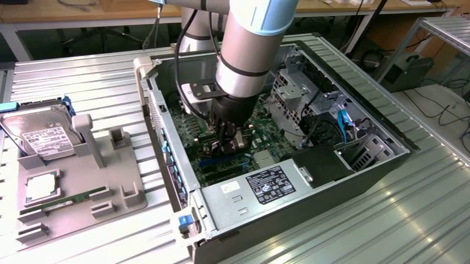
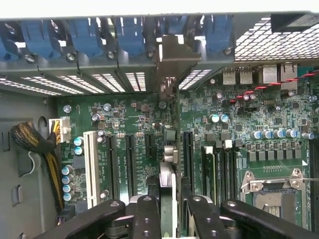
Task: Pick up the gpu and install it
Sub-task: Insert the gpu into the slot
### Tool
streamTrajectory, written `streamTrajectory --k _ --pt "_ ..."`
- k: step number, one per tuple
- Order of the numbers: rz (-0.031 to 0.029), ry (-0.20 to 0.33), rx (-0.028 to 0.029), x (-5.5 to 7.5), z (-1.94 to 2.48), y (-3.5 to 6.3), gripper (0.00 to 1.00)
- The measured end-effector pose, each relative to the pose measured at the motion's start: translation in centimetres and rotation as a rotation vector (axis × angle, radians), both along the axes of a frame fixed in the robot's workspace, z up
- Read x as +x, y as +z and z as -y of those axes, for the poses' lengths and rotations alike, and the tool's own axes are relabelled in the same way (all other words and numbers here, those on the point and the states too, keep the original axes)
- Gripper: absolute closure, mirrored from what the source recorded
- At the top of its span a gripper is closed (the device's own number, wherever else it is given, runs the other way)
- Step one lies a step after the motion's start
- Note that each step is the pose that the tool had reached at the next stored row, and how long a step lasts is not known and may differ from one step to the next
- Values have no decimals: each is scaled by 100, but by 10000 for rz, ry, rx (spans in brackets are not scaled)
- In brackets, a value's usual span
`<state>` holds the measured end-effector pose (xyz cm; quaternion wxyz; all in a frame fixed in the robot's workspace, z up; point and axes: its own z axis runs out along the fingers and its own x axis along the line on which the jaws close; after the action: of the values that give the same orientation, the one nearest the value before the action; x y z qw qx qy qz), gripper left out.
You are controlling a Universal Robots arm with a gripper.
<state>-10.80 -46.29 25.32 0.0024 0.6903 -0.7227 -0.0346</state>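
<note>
I see the open computer case (image 1: 367, 165) on the counter (image 1: 411, 220), motherboard (image 2: 134, 119) inside. My arm (image 1: 246, 49) reaches straight down into it. The fingers (image 2: 144, 209) pinch the gpu (image 2: 169, 149), a thin card seen edge-on, upright over the slots, bracket at the rear wall.

In the exterior view the arm (image 1: 246, 49) runs out past the upper edge and hides the middle of the motherboard (image 1: 257, 132), and the tool (image 1: 226, 144) is too dark against the boards to tell how its jaws stand. In the wrist view the gpu (image 2: 168, 194) shows edge-on, so neither face can be made out, and its lower part sinks behind the black fingers (image 2: 144, 214), which the picture's edge cuts off. The hard drive (image 1: 41, 135) label is too small to read.
</note>
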Motion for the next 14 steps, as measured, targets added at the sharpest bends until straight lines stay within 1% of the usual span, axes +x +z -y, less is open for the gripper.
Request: streamTrajectory --k 6,8,14 --pt "-2 1 -2 -32 20 -1 74" --pt "-1 0 -11 -32 22 -2 74" --pt "-1 1 -9 -27 22 -5 74"
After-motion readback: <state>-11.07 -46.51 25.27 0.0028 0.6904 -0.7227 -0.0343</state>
